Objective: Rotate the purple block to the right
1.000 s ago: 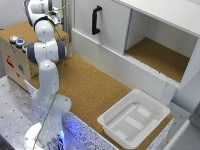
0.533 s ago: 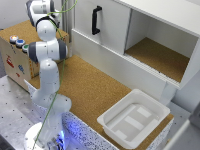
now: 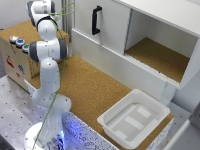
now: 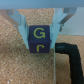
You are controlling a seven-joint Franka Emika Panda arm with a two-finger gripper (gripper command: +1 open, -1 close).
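Wrist view: I see the purple block (image 4: pixel 39 40) square between my gripper (image 4: pixel 41 39) fingers, jaws apparently clamping its two sides.

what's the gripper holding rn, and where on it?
The purple block, lettered "G": the gripper has a finger on each of two opposite side faces. Contact looks snug, though the picture is blurry.

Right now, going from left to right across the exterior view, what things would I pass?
Wooden box with coloured buttons → robot arm → black cabinet handle → white tray → open cabinet compartment.
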